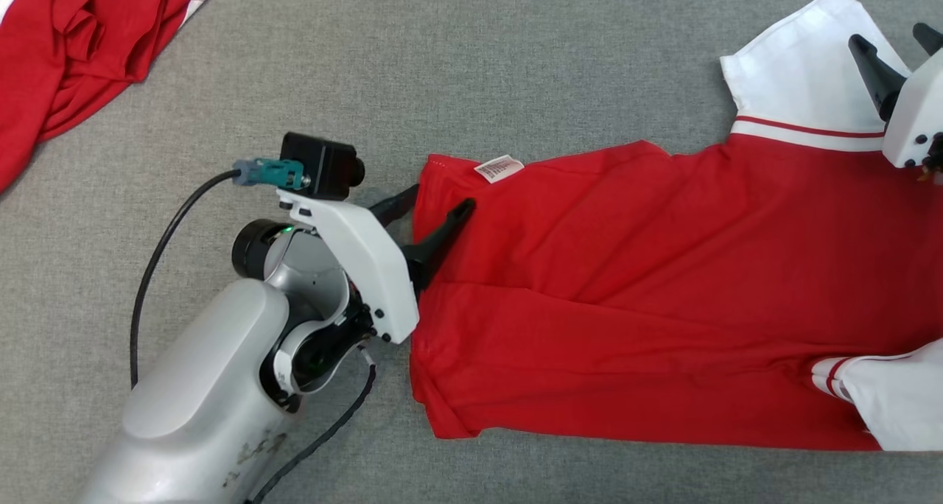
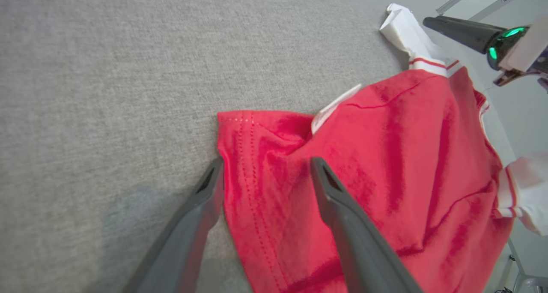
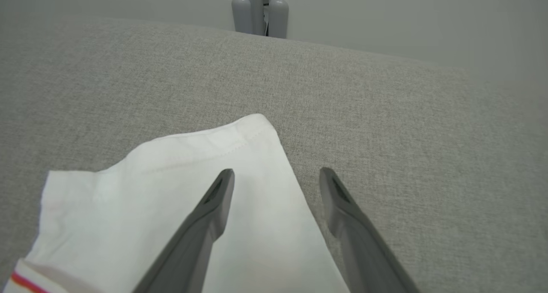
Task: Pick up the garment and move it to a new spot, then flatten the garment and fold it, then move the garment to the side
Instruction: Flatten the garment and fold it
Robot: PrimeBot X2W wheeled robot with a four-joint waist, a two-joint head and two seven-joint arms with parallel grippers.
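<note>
Head view: a grey fabric-covered desk (image 1: 516,62) carries the red garment (image 1: 626,305), spread across its middle and right, hem to the left and white sleeves to the right, softly creased. It looks moved and largely flattened; folding and setting aside seem not yet done. A second red garment (image 1: 66,54) lies crumpled at upper left. The left gripper (image 1: 442,197) has its fingers wide astride the hem corner. The right gripper (image 1: 888,36), fingers also wide, hovers over a white sleeve (image 1: 803,69), holding nothing.
</note>
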